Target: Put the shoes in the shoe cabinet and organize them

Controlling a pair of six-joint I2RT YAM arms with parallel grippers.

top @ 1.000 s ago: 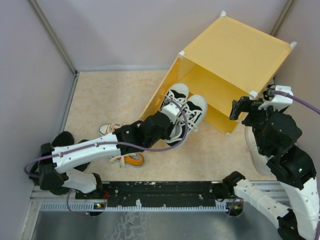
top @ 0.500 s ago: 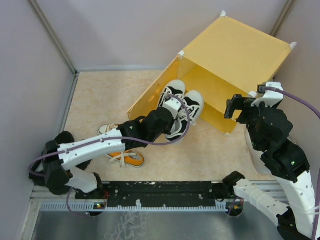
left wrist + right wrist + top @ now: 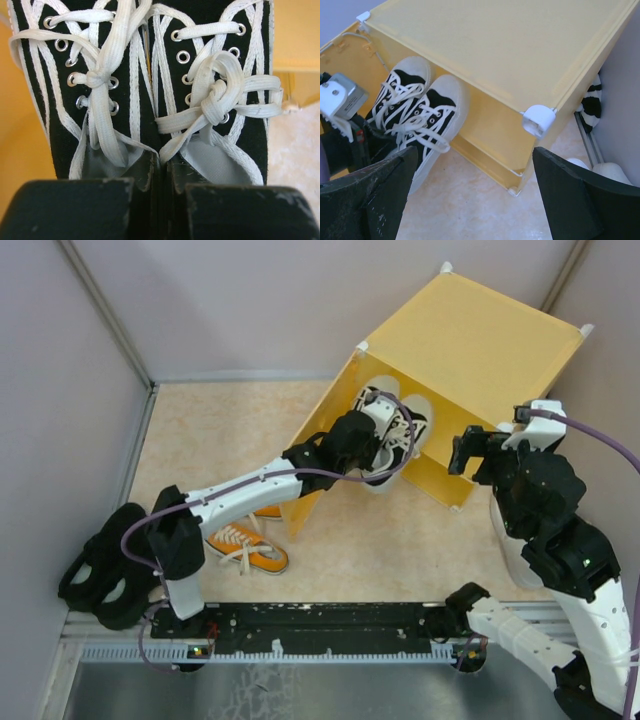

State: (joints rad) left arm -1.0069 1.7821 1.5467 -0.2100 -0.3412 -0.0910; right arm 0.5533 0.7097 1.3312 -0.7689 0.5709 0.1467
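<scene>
My left gripper (image 3: pixel 372 443) is shut on the inner collars of the black-and-white shoes (image 3: pixel 402 427), pinching the pair together (image 3: pixel 160 162). The pair lies toes-first in the lower opening of the yellow shoe cabinet (image 3: pixel 470 345), heels still sticking out. The right wrist view shows the pair (image 3: pixel 417 107) under the cabinet's top panel (image 3: pixel 495 45). My right gripper (image 3: pixel 463 457) is open and empty (image 3: pixel 472 170) by the cabinet's front right corner. The orange shoes (image 3: pixel 248 546) lie on the floor by the left arm. An off-white shoe (image 3: pixel 602 171) lies to the right, mostly hidden.
The cabinet door (image 3: pixel 312 465) stands open to the left of the opening, its edge near the orange shoes. A black-and-white striped object (image 3: pixel 592 100) sits between the cabinet and the right wall. Walls close in on the left, back and right.
My left arm has stretched forward and carried the black-and-white pair from the mouth of the cabinet deeper into its opening. The door has shifted. The right gripper has barely moved.
</scene>
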